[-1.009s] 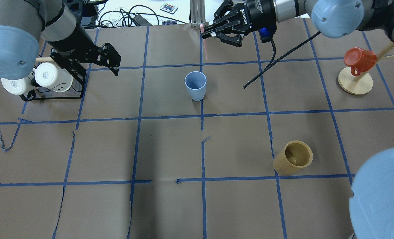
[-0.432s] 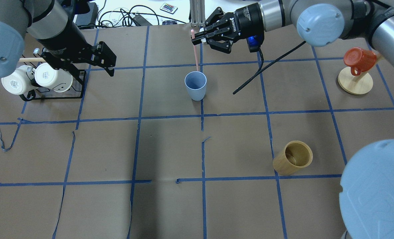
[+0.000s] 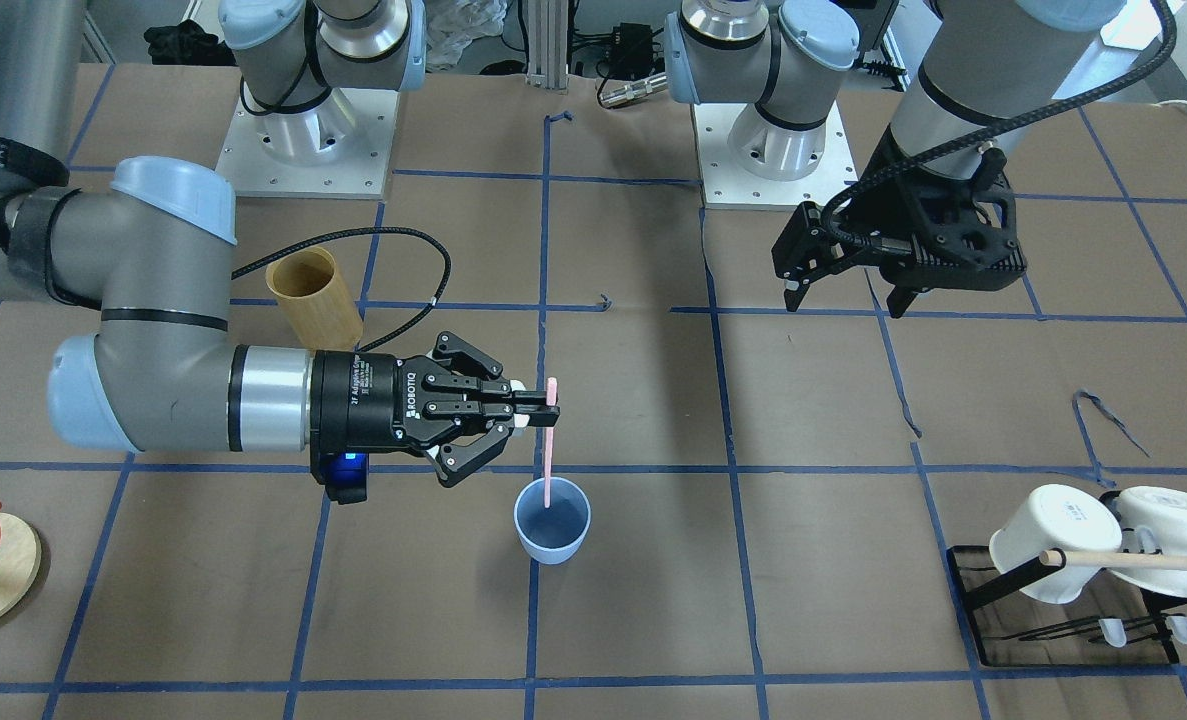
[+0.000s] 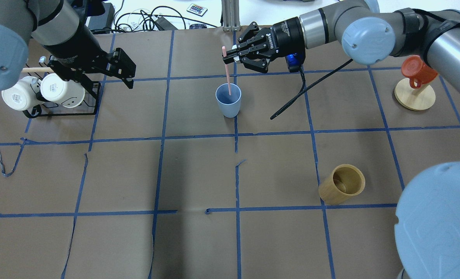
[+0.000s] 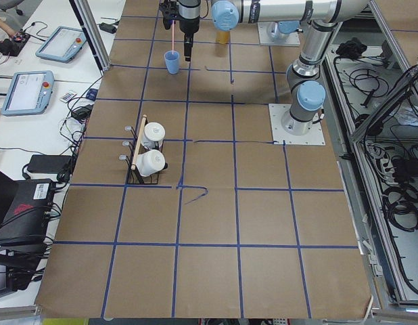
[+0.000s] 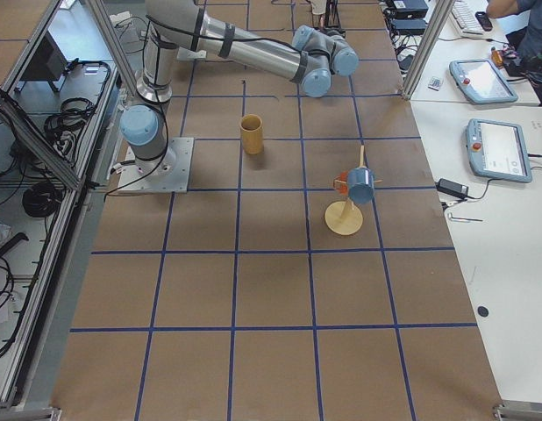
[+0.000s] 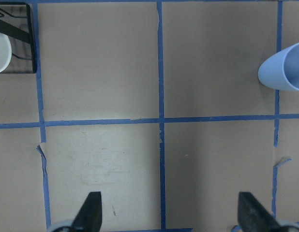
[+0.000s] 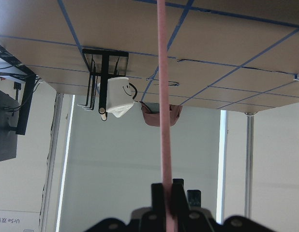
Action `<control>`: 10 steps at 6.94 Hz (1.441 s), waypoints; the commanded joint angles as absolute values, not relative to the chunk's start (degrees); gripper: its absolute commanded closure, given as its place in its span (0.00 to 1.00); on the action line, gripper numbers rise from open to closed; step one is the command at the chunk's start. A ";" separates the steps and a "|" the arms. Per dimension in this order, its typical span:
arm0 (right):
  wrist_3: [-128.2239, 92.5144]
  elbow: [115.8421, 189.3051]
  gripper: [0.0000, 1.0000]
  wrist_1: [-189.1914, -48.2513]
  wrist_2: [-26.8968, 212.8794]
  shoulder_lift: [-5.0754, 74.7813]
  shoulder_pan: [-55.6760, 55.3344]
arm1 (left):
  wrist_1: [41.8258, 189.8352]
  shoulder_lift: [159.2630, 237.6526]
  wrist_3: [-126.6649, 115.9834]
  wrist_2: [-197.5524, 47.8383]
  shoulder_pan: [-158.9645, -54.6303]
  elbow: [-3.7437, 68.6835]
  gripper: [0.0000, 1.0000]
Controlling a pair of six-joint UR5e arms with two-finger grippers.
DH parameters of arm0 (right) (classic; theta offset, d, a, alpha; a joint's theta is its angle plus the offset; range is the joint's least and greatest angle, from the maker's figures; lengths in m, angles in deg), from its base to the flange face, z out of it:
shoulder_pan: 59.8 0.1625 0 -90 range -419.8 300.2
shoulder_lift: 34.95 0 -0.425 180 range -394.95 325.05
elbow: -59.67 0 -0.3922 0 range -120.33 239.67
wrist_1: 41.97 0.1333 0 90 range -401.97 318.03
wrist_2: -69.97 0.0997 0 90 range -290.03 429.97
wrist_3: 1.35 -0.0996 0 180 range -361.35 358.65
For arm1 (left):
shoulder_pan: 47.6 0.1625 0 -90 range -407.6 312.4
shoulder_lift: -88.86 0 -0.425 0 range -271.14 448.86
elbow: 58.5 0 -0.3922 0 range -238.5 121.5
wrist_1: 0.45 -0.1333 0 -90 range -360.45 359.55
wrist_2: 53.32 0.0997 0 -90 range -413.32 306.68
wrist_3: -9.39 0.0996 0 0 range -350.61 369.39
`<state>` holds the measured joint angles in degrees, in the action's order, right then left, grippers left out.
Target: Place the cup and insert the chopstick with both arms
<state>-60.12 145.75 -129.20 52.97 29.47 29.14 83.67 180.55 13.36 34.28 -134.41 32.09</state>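
The pale blue cup [image 4: 228, 100] stands upright on the table just beyond its middle; it also shows in the front view [image 3: 551, 522] and at the right edge of the left wrist view [image 7: 285, 72]. My right gripper [image 4: 230, 58] [image 3: 543, 400] is shut on the top of the thin pink chopstick [image 4: 226, 73] [image 3: 548, 450] [image 8: 162, 96]. The stick hangs nearly upright with its lower end inside the cup's mouth. My left gripper [image 4: 131, 75] [image 3: 848, 298] [image 7: 171, 217] is open and empty, hovering to the cup's left beside the mug rack.
A black rack with white mugs [image 4: 43, 93] and a wooden rod stands at the far left. A tan bamboo cylinder [image 4: 342, 189] stands near right. A red mug on a wooden stand [image 4: 417, 73] is far right. A black cable [image 4: 303, 91] hangs from the right wrist.
My right gripper has moved left and down with the chopstick, whose lower end has gone from behind the cup to inside its mouth. The left arm has drawn back slightly.
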 commanded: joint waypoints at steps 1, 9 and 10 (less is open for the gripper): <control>-60.15 145.71 0.95 -129.95 53.01 28.77 29.14 | 83.49 180.36 13.34 33.87 -134.35 32.03 0.00; -73.17 142.99 0.17 -145.60 34.08 36.29 30.90 | 83.66 180.62 12.64 33.78 -134.44 31.68 0.00; -72.03 142.99 0.17 -145.08 28.45 38.50 31.60 | 83.66 180.62 12.64 33.60 -134.44 31.68 0.00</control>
<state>-72.92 143.10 -145.32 35.10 35.54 30.91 83.63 180.62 12.65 33.76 -134.44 31.68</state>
